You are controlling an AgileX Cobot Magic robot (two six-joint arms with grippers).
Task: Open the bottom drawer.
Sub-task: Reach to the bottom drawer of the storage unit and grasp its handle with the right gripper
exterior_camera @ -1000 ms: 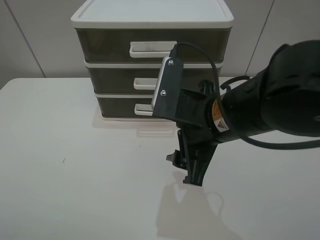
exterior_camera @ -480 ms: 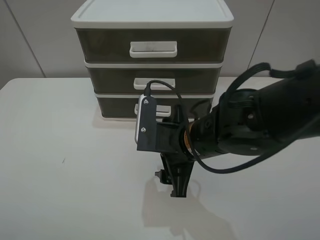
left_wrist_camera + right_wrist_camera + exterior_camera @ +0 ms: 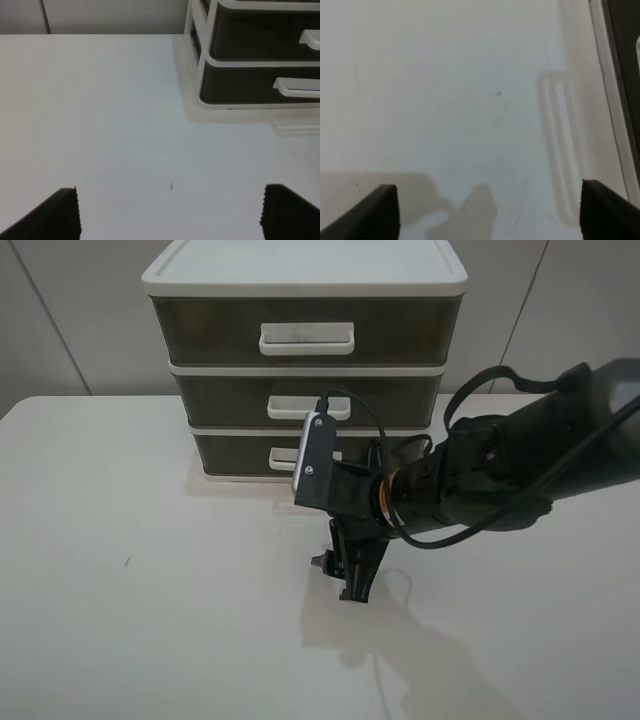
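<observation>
- The bottom drawer (image 3: pixel 235 452) is pushed fully in, the lowest of three in the white-framed cabinet (image 3: pixel 300 280) at the upper centre of the high view, just above the bench (image 3: pixel 120 620).
- Its white loop handle (image 3: pixel 283 467) faces the arms and is the only part to pull on. The camera housing (image 3: pixel 312 458) on the right arm covers about half of it in the high view.
- The right claw (image 3: pixel 347 577) hangs in the middle of the high frame, in front of the handle and lower in the frame, apart from the drawer.
- Its fingers point down at the bench and are spread wide with nothing between them; its own camera shows only bare bench and the handle's faint reflection there.
- I judge the spread is meant for taking the handle bar, but the claw would have to lift and tip towards the cabinet first.
- The left claw (image 3: pixel 172 215) is also spread wide and empty. It is out of the high frame and well back from the cabinet, probably to leave the front free.
- The middle drawer (image 3: pixel 230 398) and top drawer (image 3: pixel 205 328) are shut.
</observation>
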